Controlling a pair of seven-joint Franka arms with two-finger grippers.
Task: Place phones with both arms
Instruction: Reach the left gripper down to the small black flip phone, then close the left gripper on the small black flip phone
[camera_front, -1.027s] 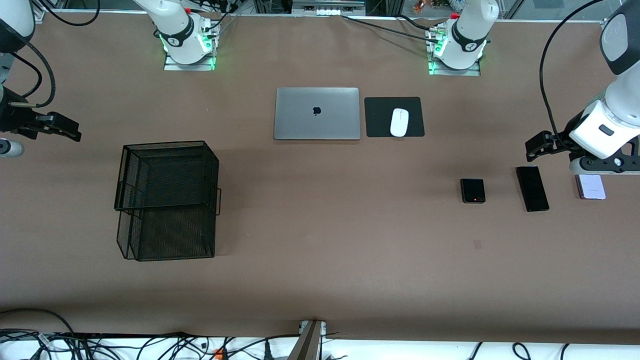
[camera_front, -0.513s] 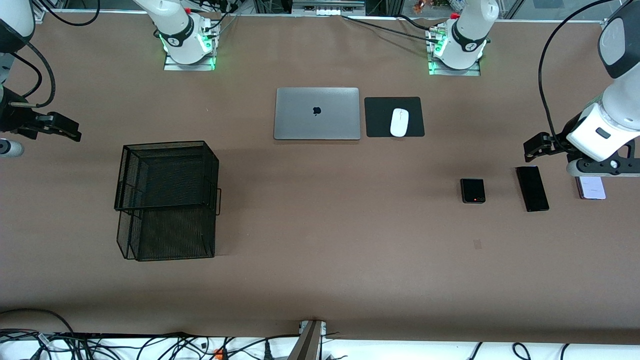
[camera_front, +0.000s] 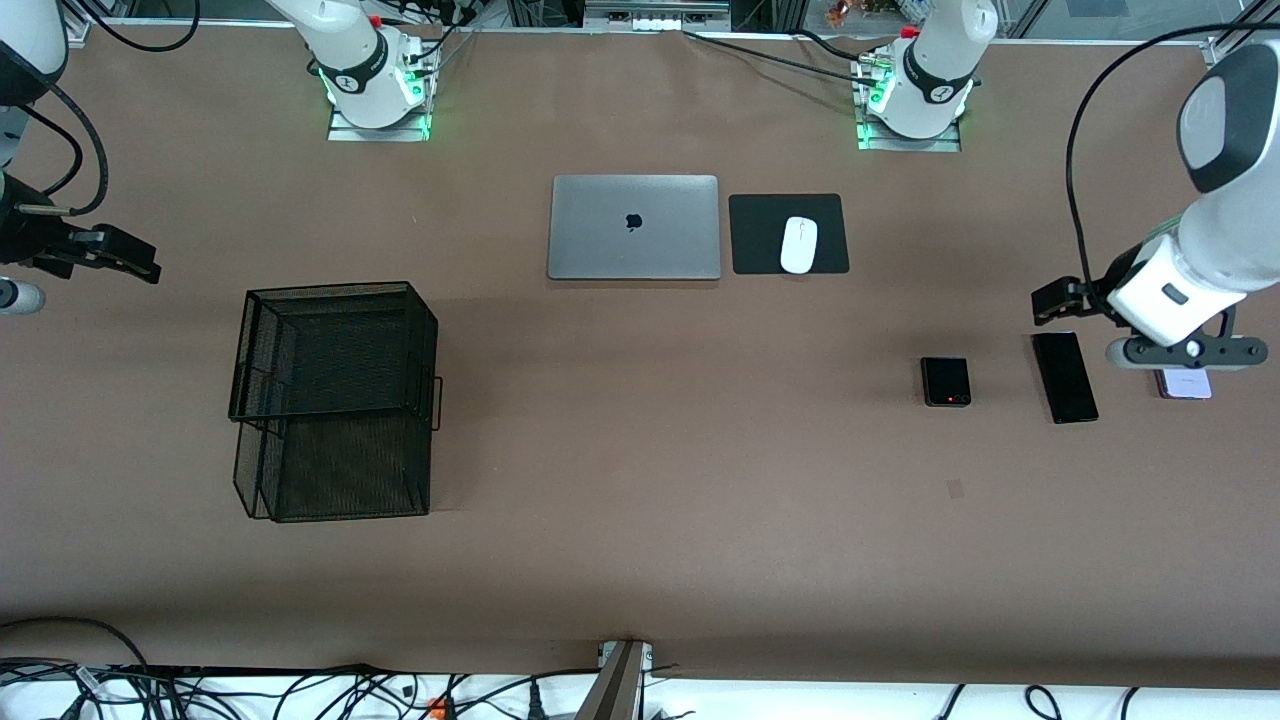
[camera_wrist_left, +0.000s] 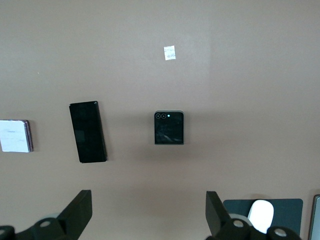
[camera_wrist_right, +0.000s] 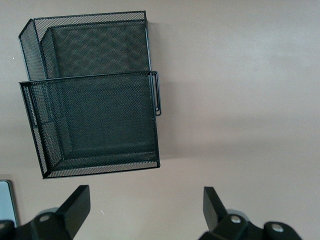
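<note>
Phones lie flat in a row on the brown counter (camera_front: 640, 560) toward the left arm's end: small near-square black phone (camera_front: 945, 381), long slim black phone (camera_front: 1065, 377), pale lilac-white phone (camera_front: 1184, 383) (partly covered). Left hand (camera_wrist_left: 149, 216) hovers above them, fingers spread. Right hand (camera_wrist_right: 145, 212), spread too, waits above the black wire-mesh basket (camera_front: 335, 400).

We hold our left claw (camera_wrist_left: 147, 217) spread wide at the frame's right edge; our right claw (camera_wrist_right: 145, 210), equally wide, waits at the left edge.
</note>
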